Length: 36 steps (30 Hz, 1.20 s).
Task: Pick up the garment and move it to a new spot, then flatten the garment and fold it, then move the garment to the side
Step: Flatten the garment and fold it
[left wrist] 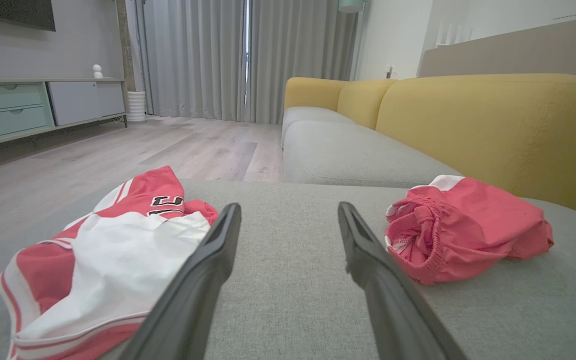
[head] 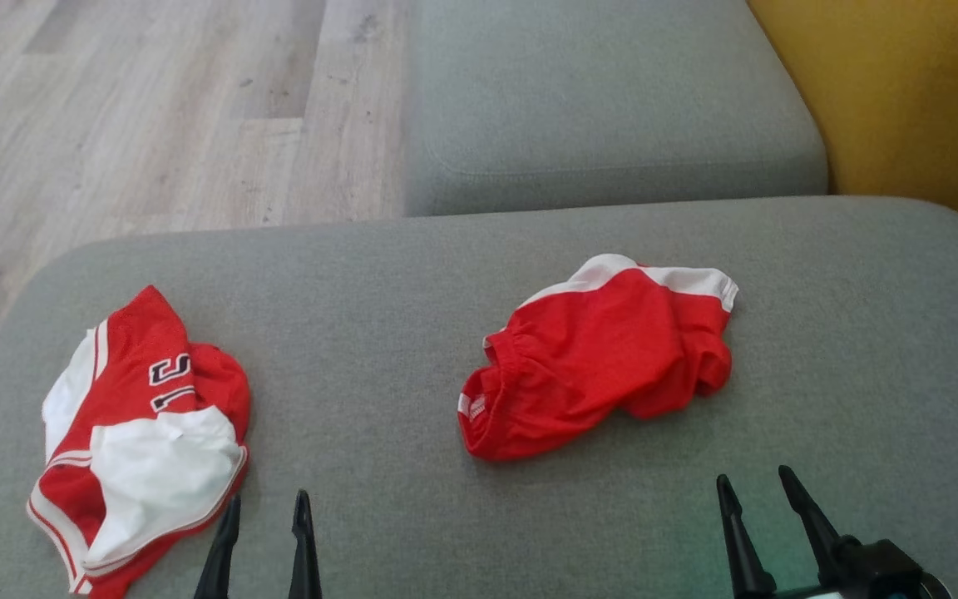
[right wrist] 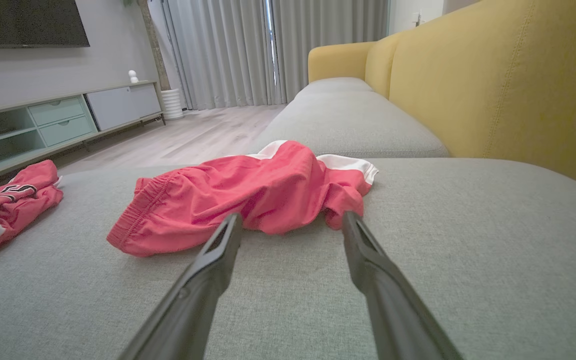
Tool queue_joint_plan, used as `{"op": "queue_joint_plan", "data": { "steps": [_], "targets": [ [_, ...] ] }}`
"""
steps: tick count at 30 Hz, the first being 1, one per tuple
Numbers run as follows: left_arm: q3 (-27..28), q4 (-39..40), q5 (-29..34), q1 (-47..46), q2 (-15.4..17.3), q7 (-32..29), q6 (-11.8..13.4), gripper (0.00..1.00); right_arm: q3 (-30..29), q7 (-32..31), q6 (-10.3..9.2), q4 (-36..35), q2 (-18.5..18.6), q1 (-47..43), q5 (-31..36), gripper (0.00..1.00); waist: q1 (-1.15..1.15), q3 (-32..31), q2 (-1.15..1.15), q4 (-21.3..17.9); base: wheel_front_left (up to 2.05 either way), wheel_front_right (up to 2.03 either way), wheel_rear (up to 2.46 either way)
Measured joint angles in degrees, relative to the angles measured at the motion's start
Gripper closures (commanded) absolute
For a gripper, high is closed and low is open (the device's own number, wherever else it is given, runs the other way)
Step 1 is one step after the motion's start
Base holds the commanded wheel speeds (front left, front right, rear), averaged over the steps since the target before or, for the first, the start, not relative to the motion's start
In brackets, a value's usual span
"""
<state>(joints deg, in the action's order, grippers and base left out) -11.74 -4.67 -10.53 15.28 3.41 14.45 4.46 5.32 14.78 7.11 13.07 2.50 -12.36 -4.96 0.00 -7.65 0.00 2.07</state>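
The left gripper [head: 268,499] has its two fingers [head: 305,549] spread wide apart. The right gripper [head: 753,476] does too. Both point forward, side by side.

Jersey [head: 138,433] digits: partly hidden in folds.
Jersey hem: cut by bottom edge.
Television [right wrist: 23,22]: cropped at top.

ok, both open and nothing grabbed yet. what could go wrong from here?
1. Wrong target: two red-and-white garments lie on the grey cushion, the jersey by the left fingers, the shorts ahead of the right fingers.
2. The shorts are bunched in folds, so a pinch may catch just one layer.
3. The jersey sits near the cushion's edge; dragging might tip it onto the floor.
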Motion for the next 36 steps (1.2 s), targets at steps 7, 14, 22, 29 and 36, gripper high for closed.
{"op": "queue_joint_plan", "data": {
  "steps": [7,14,22,29,36],
  "targets": [
    [-0.56,-1.82,0.67,-6.04,-0.04,0.0,-0.97,0.0,0.82,0.0,-0.01,-0.03,0.0,0.1,1.03,0.0,0.0,2.29,0.0,-1.31,0.0,0.0,0.0],
    [-2.26,-7.57,1.57,-15.67,-0.21,0.0,-2.7,0.0,2.41,-0.01,-0.01,-0.1,0.32,1.57,1.03,0.0,0.0,6.04,0.0,-3.06,0.0,0.0,0.0],
    [-7.03,-20.39,-0.83,-32.16,-0.54,0.0,-5.36,0.0,3.68,0.0,-0.01,-1.04,1.71,6.12,1.02,0.0,0.01,12.46,0.0,-4.88,0.0,0.0,0.0],
    [-11.57,-34.62,-5.95,-48.63,-0.79,-3.01,-7.68,0.0,5.54,0.0,-0.01,-1.09,1.9,11.41,1.02,0.0,0.02,18.29,0.0,-7.06,0.0,0.0,0.0],
    [-21.07,-45.03,-11.95,-54.32,-1.18,-9.67,-11.01,0.0,5.24,0.0,-0.01,-1.01,1.89,12.51,1.01,0.0,0.01,21.63,0.0,-11.6,0.0,0.0,0.0]
  ]
}}
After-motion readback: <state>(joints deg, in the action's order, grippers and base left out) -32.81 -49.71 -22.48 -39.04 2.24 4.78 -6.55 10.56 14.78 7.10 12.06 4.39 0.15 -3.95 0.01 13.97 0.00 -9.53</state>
